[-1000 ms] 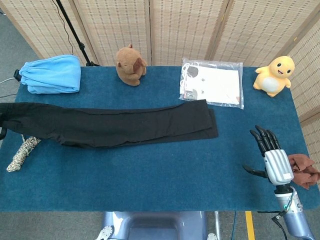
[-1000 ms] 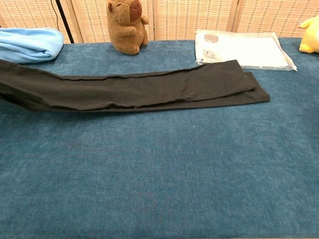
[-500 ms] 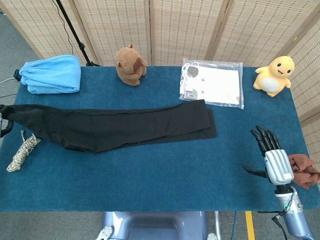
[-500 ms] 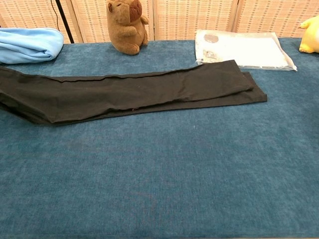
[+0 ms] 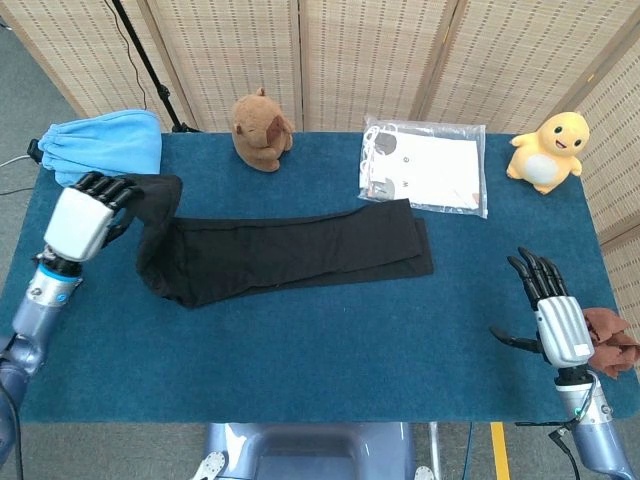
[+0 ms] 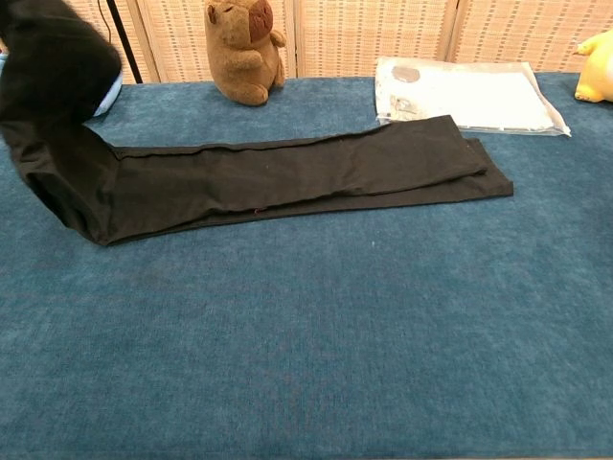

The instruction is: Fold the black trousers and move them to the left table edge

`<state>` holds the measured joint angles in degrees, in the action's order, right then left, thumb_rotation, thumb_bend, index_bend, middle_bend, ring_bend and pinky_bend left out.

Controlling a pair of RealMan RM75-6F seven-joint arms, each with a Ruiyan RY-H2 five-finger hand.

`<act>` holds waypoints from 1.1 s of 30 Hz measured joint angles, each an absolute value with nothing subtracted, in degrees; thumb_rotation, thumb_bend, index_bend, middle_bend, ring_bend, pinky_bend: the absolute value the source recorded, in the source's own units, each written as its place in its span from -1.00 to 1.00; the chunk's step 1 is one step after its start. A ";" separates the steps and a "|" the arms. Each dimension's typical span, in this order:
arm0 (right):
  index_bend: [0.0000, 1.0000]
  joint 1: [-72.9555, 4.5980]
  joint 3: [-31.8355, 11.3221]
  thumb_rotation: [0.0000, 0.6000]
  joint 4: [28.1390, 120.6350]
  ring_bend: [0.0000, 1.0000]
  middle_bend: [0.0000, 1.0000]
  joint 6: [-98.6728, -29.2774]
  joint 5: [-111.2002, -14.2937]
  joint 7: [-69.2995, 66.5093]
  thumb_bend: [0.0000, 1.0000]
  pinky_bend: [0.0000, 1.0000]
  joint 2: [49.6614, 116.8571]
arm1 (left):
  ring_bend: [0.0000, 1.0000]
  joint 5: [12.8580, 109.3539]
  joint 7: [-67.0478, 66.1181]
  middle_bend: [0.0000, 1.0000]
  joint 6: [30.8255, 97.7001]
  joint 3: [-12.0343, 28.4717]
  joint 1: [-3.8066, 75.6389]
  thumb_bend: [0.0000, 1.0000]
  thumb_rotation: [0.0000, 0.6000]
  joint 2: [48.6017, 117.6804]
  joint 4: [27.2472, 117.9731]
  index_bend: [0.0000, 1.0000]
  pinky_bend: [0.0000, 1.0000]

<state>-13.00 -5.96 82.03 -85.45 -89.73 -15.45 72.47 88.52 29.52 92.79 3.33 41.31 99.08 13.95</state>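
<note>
The long black fabric trousers (image 5: pixel 300 250) lie stretched across the middle of the blue carpeted table (image 5: pixel 330 350), the leg ends toward centre right of the head view. The waist end at centre left is lifted off the surface and bunched upward.

The left hand (image 5: pixel 88 215), white-backed with black fingers, sits at the left of the head view and grips the raised waist end; its fingers are curled into the cloth. In the chest view the lifted cloth fills the upper left corner, and the hand itself cannot be made out there.

The right hand (image 5: pixel 550 310) is at the lower right of the head view, near the table's right edge. Its fingers are spread and straight, thumb out to the side, holding nothing. It is well apart from the trousers.

Other items along the top of the head view:
- Light blue folded fleece cloth (image 5: pixel 105 145), upper left, just above the left hand.
- Brown plush animal (image 5: pixel 260 130), upper centre.
- Clear plastic packet with white contents (image 5: pixel 425 178), just beside the leg ends.
- Yellow plush duck (image 5: pixel 547 150), upper right.

A reddish-brown cloth (image 5: pixel 610 340) lies at the lower right, beside the right hand.
</note>
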 measured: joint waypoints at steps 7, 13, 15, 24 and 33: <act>-1.00 -13.03 -6.42 1.00 81.67 -1.00 -1.00 -85.24 -89.02 -17.16 -1.00 -0.99 71.94 | 0.04 90.62 18.92 -0.01 87.33 3.17 51.68 0.01 1.00 103.52 18.51 0.77 -0.08; -1.00 -13.08 -6.70 1.00 81.29 -1.00 -1.00 -84.70 -88.29 -18.32 -1.00 -0.99 71.64 | 0.05 90.75 13.06 -0.01 81.97 4.40 58.15 0.01 1.00 106.62 20.44 0.77 -0.07; -1.00 -13.05 -6.82 1.00 81.21 -1.00 -1.00 -84.58 -87.97 -18.84 -1.00 -0.99 71.51 | 0.05 90.57 11.26 -0.01 80.21 5.06 60.27 0.01 1.00 107.59 20.70 0.77 -0.07; -1.00 -13.06 -7.15 1.00 80.74 -1.00 -1.00 -83.81 -87.09 -20.28 -1.00 -0.99 71.13 | 0.06 89.35 6.39 -0.01 74.35 7.58 67.66 0.00 1.00 112.29 20.86 0.77 -0.06; -1.00 -13.19 -7.18 1.00 80.56 -1.00 -1.00 -83.31 -86.89 -20.40 -1.00 -1.00 71.07 | -0.72 85.62 4.26 -0.83 69.46 11.42 72.27 -0.33 1.00 118.22 18.14 -0.30 -0.36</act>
<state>-13.19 -7.18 80.56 -83.31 -86.89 -20.40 71.07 85.62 4.26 69.46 11.42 72.27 118.22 18.14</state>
